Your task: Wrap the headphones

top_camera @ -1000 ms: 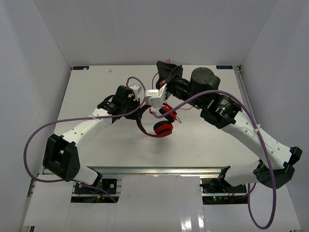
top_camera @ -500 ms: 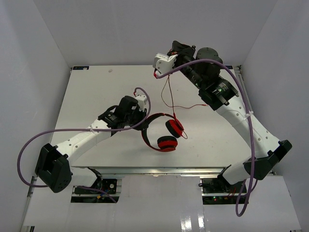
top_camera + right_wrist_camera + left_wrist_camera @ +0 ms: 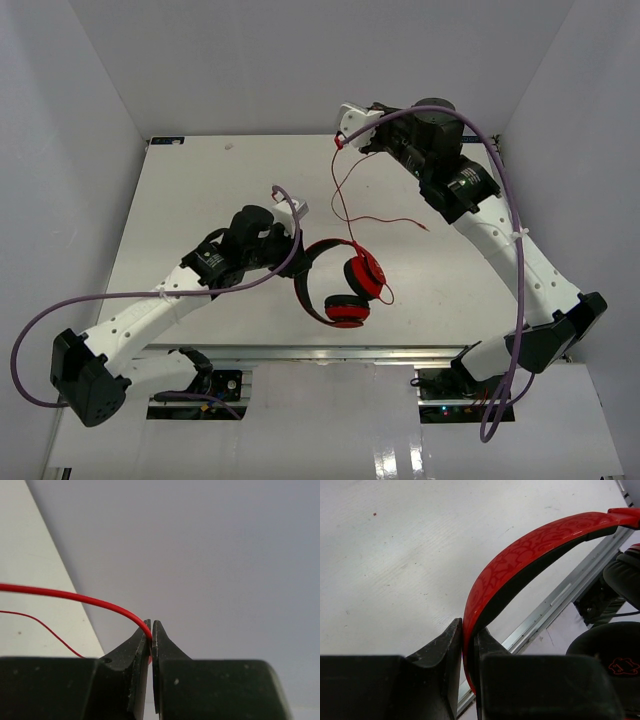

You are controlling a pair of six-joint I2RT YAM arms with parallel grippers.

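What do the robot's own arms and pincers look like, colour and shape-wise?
The left arm and right arm are white links joined by chunky black joints. A thick purple cable loops along each. The left gripper and right gripper have white bodies and black wedge-shaped fingers tapering to narrow tips.

From high above the near edge, the top camera takes in the whole bench [image 3: 190, 190]. Wrist cameras look closely along each hand: left hand [image 3: 468, 632] at the headphones [image 3: 520, 555], right hand [image 3: 151, 630] at their cord [image 3: 75, 597], both visible overhead.
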